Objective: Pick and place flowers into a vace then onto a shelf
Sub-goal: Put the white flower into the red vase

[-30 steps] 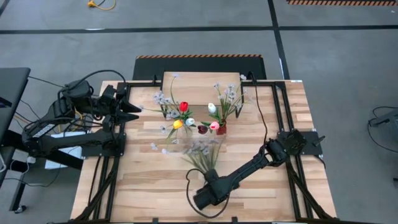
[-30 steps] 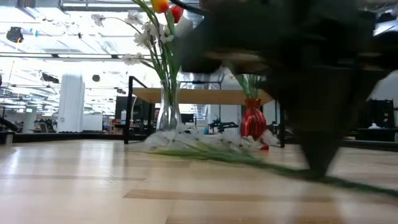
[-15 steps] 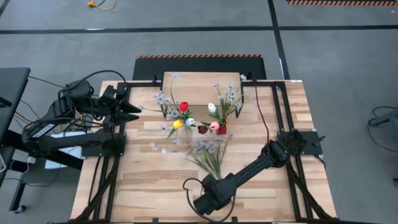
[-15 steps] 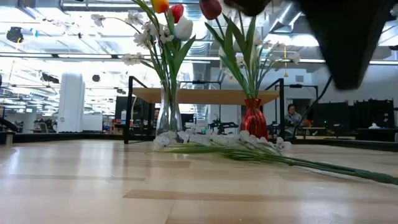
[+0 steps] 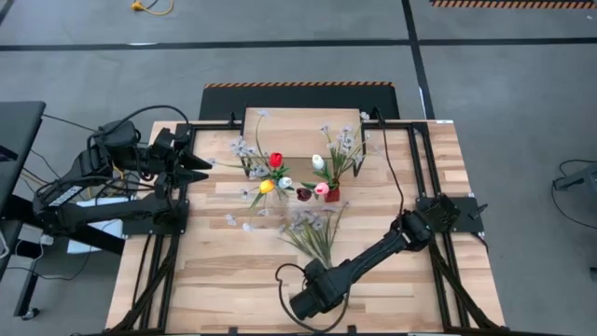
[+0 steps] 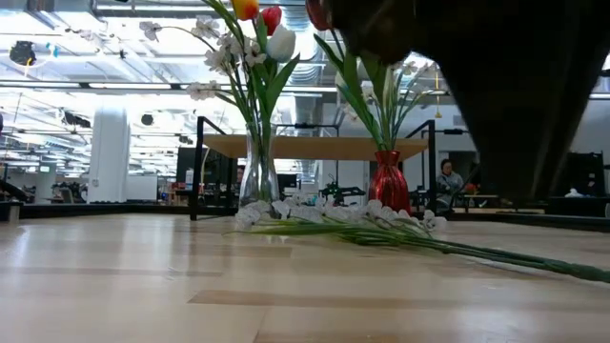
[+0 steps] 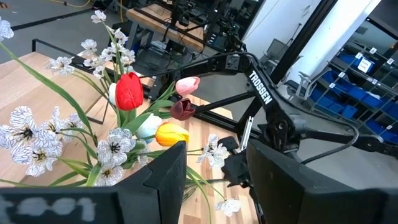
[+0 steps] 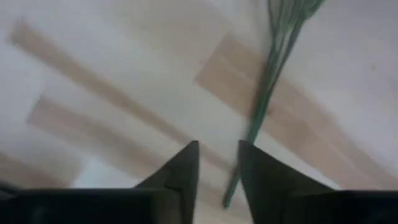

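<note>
Wood-plank tabletop (image 5: 224, 280) on a grey concrete floor, busy workshop behind in the low view. Change since a second ago: right pincer (image 8: 217, 168) was clenched low on the near end of the loose spray (image 5: 312, 233), its arm filling the low view; now it has let go and lifted, fingers a small gap apart, nothing between them. Right wrist view shows the green stems (image 8: 267, 106) lying bare on the planks just past the fingertips, not gripped. In the high view the pincer has barely moved and the spray has shifted slightly, blossoms fanned toward the vases.

Where things are: spray flat on the tabletop, near-centre, in front of both vases. Clear vase (image 6: 258, 176) holds red, yellow and white tulips plus white sprays; red vase (image 6: 388, 183) holds pink, white and dark tulips plus sprays. Both vases stand on the tabletop just in front of the shelf (image 5: 303, 121), not on it.

Left pincer (image 7: 214, 171) parked at the left edge, fingers parted, empty, facing the bouquets.

Meaning, as a guess: grasp on the stems failed or was dropped. The spray needs another grip, then a vase; shelf step not started.
</note>
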Action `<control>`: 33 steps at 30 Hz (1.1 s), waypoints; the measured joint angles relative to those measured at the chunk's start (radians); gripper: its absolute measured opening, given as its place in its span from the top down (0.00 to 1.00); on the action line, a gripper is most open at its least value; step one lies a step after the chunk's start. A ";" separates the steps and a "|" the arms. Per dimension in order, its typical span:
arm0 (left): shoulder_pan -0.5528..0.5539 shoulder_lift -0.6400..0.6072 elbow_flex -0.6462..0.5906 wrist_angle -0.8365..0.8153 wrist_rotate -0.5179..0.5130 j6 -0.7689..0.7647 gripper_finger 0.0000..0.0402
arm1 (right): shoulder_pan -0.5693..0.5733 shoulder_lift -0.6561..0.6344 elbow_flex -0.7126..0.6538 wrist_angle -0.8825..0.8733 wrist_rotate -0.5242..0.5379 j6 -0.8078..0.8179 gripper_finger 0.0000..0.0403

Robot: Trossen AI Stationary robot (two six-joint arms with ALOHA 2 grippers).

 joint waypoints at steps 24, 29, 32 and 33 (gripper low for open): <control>0.000 0.000 0.000 -0.003 0.000 0.000 0.61 | -0.017 -0.035 -0.353 0.320 -0.081 0.045 0.58; 0.000 0.000 0.000 -0.003 0.000 -0.007 0.61 | -0.004 -0.042 -0.372 0.340 -0.077 0.063 0.75; 0.000 0.000 0.000 -0.004 0.000 -0.016 0.61 | 0.012 -0.051 -0.382 0.349 -0.062 0.105 0.89; 0.000 0.000 0.000 -0.004 0.000 -0.017 0.61 | 0.019 -0.051 -0.382 0.348 -0.052 0.128 0.94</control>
